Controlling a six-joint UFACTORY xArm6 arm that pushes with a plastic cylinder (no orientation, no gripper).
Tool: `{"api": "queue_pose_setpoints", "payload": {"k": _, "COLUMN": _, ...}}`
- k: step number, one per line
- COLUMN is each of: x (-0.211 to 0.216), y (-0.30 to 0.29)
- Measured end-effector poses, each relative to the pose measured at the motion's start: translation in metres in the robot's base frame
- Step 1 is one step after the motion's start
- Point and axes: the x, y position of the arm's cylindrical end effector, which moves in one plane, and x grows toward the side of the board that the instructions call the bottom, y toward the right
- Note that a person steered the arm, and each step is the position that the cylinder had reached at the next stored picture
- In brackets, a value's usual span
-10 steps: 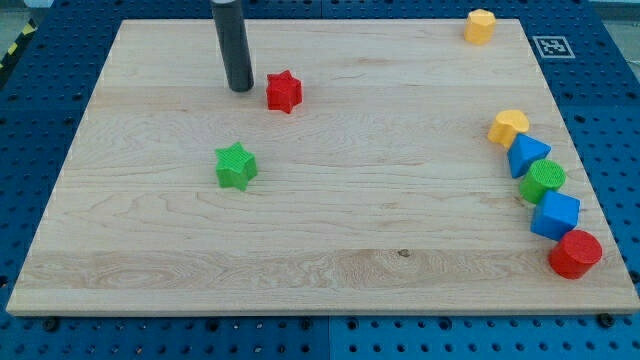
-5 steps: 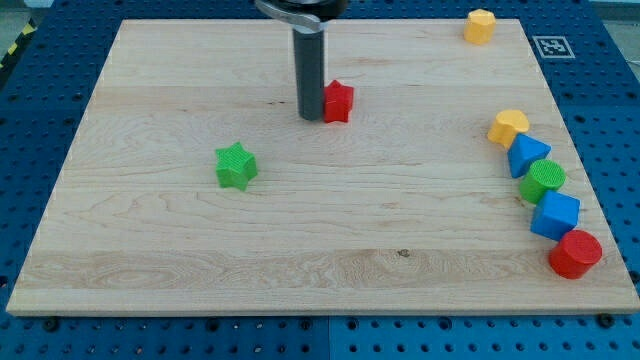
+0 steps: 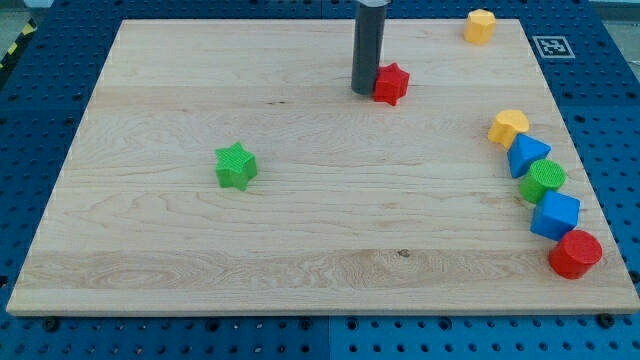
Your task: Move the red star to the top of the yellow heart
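The red star (image 3: 392, 83) lies on the wooden board (image 3: 300, 220) in the upper middle. My tip (image 3: 364, 92) stands right against the star's left side, touching it. The yellow heart (image 3: 508, 126) lies near the board's right edge, to the right of and a little below the star, at the head of a curved row of blocks.
Below the heart run a blue triangular block (image 3: 527, 155), a green round block (image 3: 543, 180), a blue block (image 3: 555, 215) and a red cylinder (image 3: 575, 253). A yellow block (image 3: 480, 25) sits at the top right. A green star (image 3: 236, 166) lies at the left.
My tip has swept to the right and pushed the red star along with it, from the upper left towards the upper middle. The other blocks have not moved.
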Motion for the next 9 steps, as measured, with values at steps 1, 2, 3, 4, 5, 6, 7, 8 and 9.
{"api": "queue_pose_setpoints", "payload": {"k": 1, "x": -0.007, "y": 0.025}}
{"api": "queue_pose_setpoints", "payload": {"k": 2, "x": -0.016, "y": 0.061}}
{"api": "queue_pose_setpoints", "payload": {"k": 3, "x": -0.026, "y": 0.1}}
{"api": "queue_pose_setpoints", "payload": {"k": 4, "x": -0.026, "y": 0.121}}
{"api": "queue_pose_setpoints", "payload": {"k": 5, "x": -0.026, "y": 0.118}}
{"api": "queue_pose_setpoints", "payload": {"k": 6, "x": -0.026, "y": 0.092}}
{"api": "queue_pose_setpoints", "payload": {"k": 7, "x": -0.021, "y": 0.081}}
{"api": "queue_pose_setpoints", "payload": {"k": 8, "x": -0.006, "y": 0.083}}
{"api": "queue_pose_setpoints", "payload": {"k": 9, "x": -0.007, "y": 0.113}}
